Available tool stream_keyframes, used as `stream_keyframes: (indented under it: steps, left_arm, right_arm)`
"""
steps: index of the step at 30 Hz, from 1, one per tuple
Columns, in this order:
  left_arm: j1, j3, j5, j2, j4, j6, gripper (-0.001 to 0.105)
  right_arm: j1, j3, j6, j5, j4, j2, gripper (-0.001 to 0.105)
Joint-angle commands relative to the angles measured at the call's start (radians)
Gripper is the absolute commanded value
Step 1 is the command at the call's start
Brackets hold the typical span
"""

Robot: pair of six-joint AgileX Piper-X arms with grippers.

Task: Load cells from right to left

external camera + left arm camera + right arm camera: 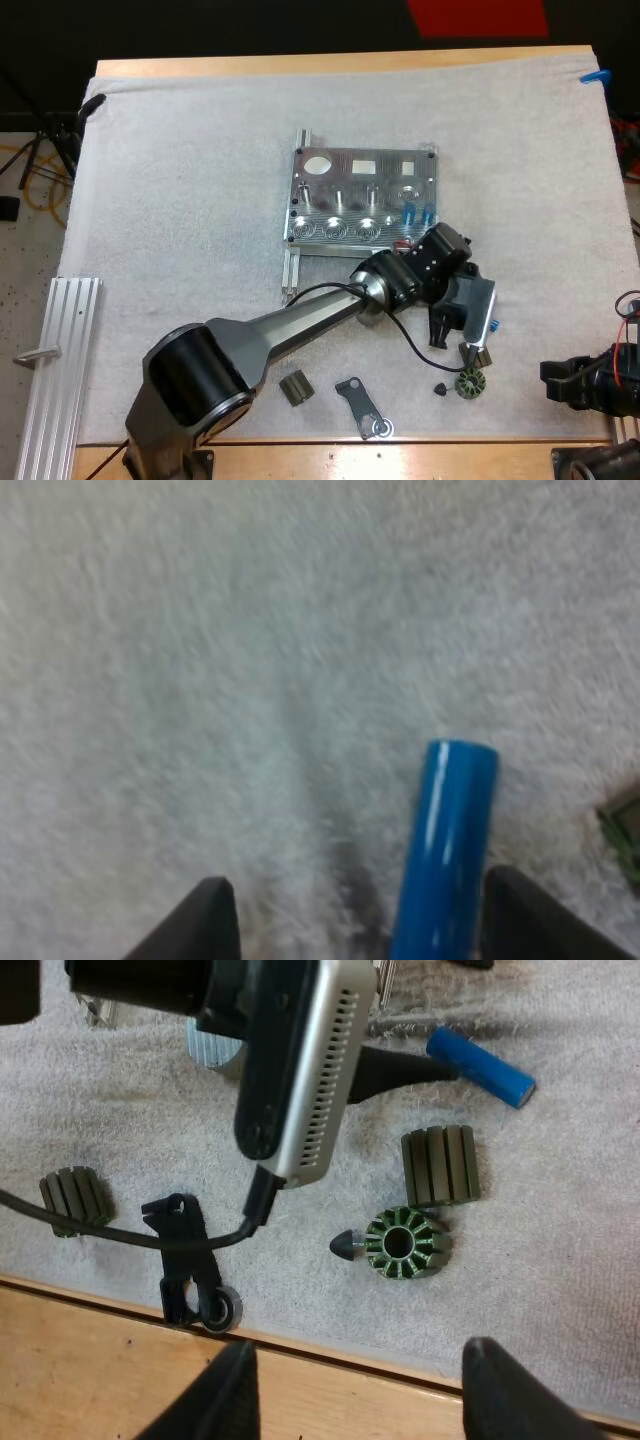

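High view: my left gripper [445, 336] hangs off the near right corner of the machined metal fixture [365, 195]. Two glossy blue cells [418, 212] stand in the fixture's right end.

Left wrist: fingers spread, gripping nothing. A smooth blue cylinder [445, 850] lies between them on the fuzzy white mat [200, 680].

Right wrist: my right gripper [358, 1370] gapes empty over the wooden table edge [100, 1360], near a ribbed green rotor [405, 1245].

One metal fixture [362, 198] mid-frame, three blue cylinders [408, 212], two ribbed green blocks [295, 387], one green toothed ring [470, 384], one black cone [440, 389], one black bracket [362, 408], one grooved rail [60, 370] lower left
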Motion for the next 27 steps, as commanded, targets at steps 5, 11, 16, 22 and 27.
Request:
stream_keyframes:
  steps: [5,11,16,22,27]
  left_arm:
    - [0.0,-0.007,0.001,-0.003,-0.013,-0.134,0.052]
    - [0.0,-0.007,0.085,-0.003,-0.011,-0.183,0.052]
    - [0.0,-0.007,0.156,-0.003,-0.006,-0.181,0.052]
    - [0.0,-0.007,-0.006,-0.003,-0.006,-0.071,0.052]
    - [0.0,-0.007,-0.081,-0.003,-0.002,0.05,0.052]
  right_arm:
    - [-0.004,0.001,-0.011,-0.01,0.001,-0.007,0.046]
    - [-0.004,0.001,-0.011,-0.01,-0.004,-0.007,0.046]
    - [-0.004,0.001,-0.011,-0.01,-0.005,-0.007,0.046]
    - [-0.004,0.001,-0.011,-0.01,-0.005,-0.007,0.046]
    - [-0.004,0.001,-0.011,-0.01,-0.005,-0.007,0.046]
